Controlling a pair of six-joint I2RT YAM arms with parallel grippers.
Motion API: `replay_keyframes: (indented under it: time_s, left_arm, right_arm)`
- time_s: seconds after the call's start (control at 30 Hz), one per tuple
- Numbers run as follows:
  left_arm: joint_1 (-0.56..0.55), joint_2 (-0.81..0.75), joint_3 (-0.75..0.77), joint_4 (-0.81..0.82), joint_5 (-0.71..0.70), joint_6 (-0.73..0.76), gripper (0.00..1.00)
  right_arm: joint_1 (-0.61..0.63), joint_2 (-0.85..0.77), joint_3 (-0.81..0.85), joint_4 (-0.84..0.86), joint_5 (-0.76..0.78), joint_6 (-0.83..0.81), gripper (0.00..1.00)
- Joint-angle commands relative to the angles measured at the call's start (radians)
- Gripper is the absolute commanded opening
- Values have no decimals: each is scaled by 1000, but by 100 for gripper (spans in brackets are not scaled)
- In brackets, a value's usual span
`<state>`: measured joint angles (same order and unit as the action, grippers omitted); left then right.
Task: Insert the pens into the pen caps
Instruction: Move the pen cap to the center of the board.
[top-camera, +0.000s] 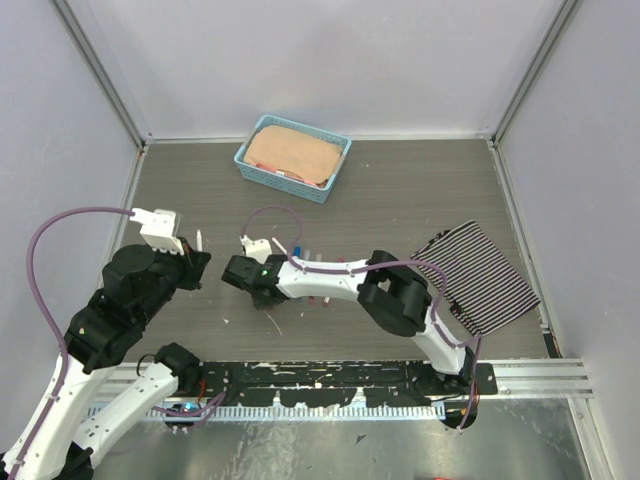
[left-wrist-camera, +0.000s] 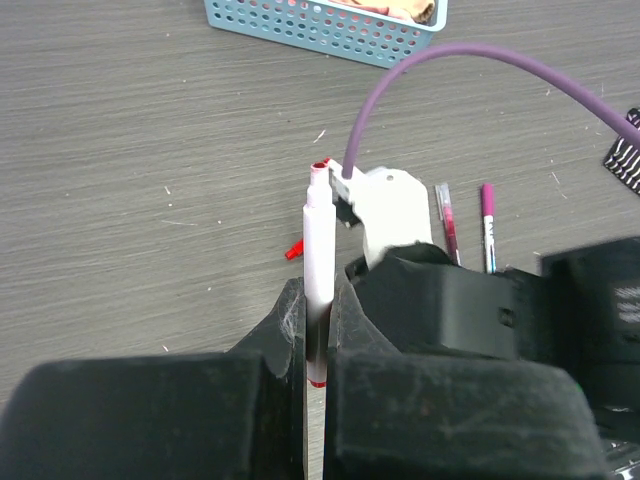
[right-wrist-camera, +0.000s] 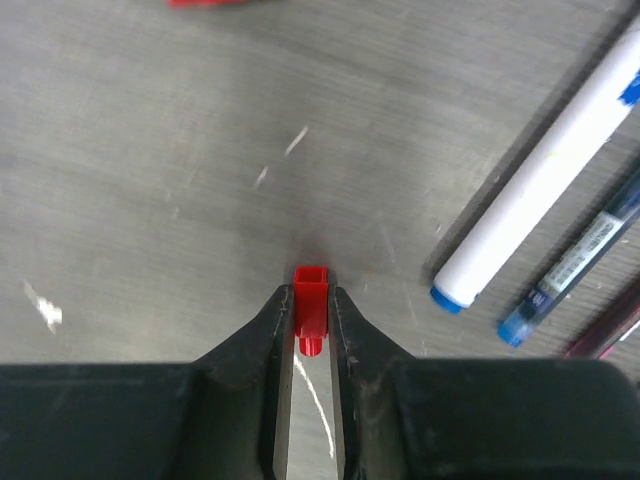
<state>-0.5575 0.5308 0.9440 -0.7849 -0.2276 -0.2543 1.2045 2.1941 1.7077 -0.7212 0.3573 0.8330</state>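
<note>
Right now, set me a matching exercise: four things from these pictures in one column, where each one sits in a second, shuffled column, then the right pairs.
Things
1. red-tipped pen
2. red cap
3. blue basket
4. striped mat

Places
A. at the far edge of the table, near the middle
B. gripped in the right hand
C. gripped in the left hand
D. on the right side of the table

Pairs: 1-C, 2-B, 3-A, 4-D

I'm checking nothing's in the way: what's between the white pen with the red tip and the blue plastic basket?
Just bare grey tabletop, in the left wrist view, between the white red-tipped pen and the blue plastic basket.
</note>
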Motion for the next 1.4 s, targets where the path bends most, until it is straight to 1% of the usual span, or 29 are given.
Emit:
replay_keyframes:
  time_s: [0.0, 0.03, 0.07, 0.2, 0.3, 0.4, 0.5, 0.67, 0.8, 0.97, 1.07, 1.13, 1.23, 1.27, 1.37]
  left_arm:
    - [-2, -2, -13, 11, -6, 13, 0]
    - [-2, -1, -15, 14, 0, 14, 0]
    - [-2, 2, -15, 17, 5, 14, 0]
    - [-3, 15, -17, 23, 12, 17, 0]
    - [-4, 24, -18, 22, 13, 19, 0]
    - [-2, 36, -16, 24, 13, 22, 0]
    - [-1, 45, -16, 27, 15, 23, 0]
    - [-1, 61, -14, 28, 19, 25, 0]
    - [-2, 65, -14, 28, 21, 25, 0]
    - [-1, 67, -14, 28, 19, 27, 0]
    - [-1, 66, -14, 27, 19, 27, 0]
    - [-2, 63, -16, 27, 19, 26, 0]
    - [-1, 63, -16, 27, 20, 27, 0]
    - [-1, 64, -16, 27, 20, 28, 0]
    - [-1, 66, -16, 27, 22, 29, 0]
  right_arm:
    - [34, -236, -175, 148, -121, -232, 12]
    - [35, -308, -241, 176, -169, -261, 12]
    - [35, -358, -304, 191, -185, -282, 11]
    - [34, -508, -508, 166, -132, -294, 9]
    - [17, -601, -644, 136, -70, -225, 9]
    - [-46, -699, -781, 129, -55, -128, 9]
    - [-100, -769, -865, 130, -46, -85, 9]
    - [-108, -770, -892, 131, -60, -99, 10]
    - [-116, -735, -884, 121, -89, -126, 16]
    - [-131, -696, -865, 90, -66, -130, 17]
    - [-139, -683, -862, 85, -74, -135, 21]
    - [-145, -677, -861, 81, -89, -136, 26]
    - [-153, -670, -852, 62, -117, -141, 37]
    - [-156, -667, -845, 50, -121, -141, 39]
    - [-165, -661, -826, 20, -129, -133, 39]
